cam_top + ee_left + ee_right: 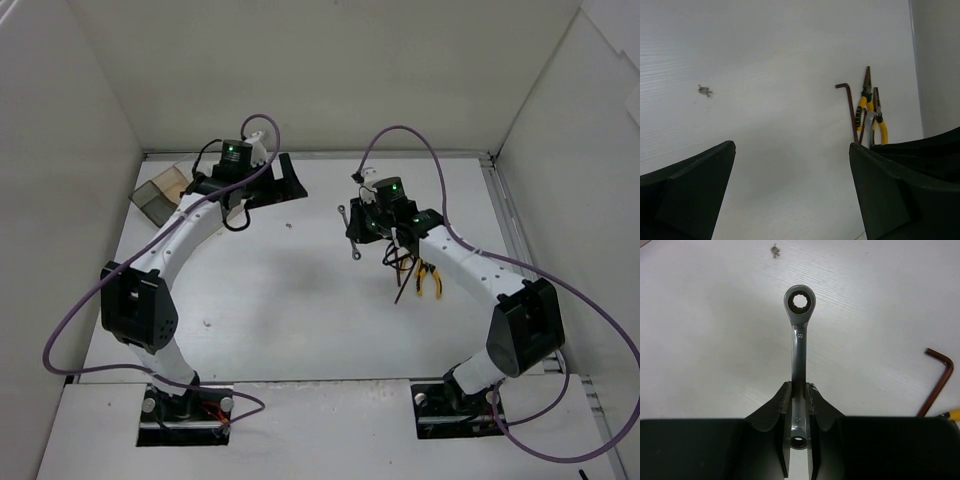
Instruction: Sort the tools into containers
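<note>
My right gripper (800,396) is clamped on the shank of the silver metal ring wrench (798,335), mid-frame in its wrist view. My left gripper (792,146) gapes wide, holding nothing. Yellow-handled pliers (865,102) lie at right there, and the clear and brown-tinted plastic boxes (160,195) sit upper left overhead.

white surface (300,300) with tools and boxes
two yellow-handled pliers (871,107) and a brown hex key (852,112) lie close together at the right; clear and brown-tinted boxes (160,195) sit at the far left.

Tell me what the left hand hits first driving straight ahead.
Likely just bare table; the hex key and yellow pliers lie off the line of the open left hand, though depth is unclear.
</note>
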Available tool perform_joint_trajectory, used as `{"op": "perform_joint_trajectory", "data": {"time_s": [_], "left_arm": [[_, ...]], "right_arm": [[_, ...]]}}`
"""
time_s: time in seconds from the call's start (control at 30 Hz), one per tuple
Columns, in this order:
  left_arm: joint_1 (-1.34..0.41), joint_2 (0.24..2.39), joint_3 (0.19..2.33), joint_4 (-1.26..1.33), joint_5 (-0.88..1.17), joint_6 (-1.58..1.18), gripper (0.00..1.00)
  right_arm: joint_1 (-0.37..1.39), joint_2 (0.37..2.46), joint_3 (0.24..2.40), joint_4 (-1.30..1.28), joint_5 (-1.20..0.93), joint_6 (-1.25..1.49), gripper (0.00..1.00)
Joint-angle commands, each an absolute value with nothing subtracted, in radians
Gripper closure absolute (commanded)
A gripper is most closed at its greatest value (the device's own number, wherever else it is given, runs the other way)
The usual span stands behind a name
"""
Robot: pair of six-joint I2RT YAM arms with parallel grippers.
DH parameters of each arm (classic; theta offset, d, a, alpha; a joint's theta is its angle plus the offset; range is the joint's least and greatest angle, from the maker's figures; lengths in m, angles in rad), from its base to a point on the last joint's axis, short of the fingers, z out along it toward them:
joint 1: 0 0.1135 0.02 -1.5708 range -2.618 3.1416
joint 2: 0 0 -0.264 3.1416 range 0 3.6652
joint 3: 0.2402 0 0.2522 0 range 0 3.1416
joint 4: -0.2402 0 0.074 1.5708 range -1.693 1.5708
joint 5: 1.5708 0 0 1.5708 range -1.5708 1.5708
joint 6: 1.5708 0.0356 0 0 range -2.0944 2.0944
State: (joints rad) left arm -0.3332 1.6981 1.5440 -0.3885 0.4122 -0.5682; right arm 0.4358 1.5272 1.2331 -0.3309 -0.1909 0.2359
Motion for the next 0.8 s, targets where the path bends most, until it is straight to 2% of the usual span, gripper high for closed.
{"op": "perform_joint_trajectory", "data": {"time_s": [0.0,0.57,0.67,0.77], "left_arm": [[-0.393,1.693,1.620,-0.261,0.462,-0.652,0.08],[-0.563,1.683,1.565,-0.181,0.411,-0.741,0.12],[-0.572,1.681,1.552,-0.169,0.405,-0.758,0.18],[-0.581,1.683,1.549,-0.163,0.403,-0.761,0.29]], "right_arm": [[0.465,1.465,1.221,-0.232,-0.255,0.253,1.00],[0.491,1.361,1.215,-0.183,-0.287,0.299,1.00],[0.489,1.342,1.215,-0.181,-0.293,0.304,1.00],[0.495,1.324,1.210,-0.179,-0.298,0.308,1.00]]}}
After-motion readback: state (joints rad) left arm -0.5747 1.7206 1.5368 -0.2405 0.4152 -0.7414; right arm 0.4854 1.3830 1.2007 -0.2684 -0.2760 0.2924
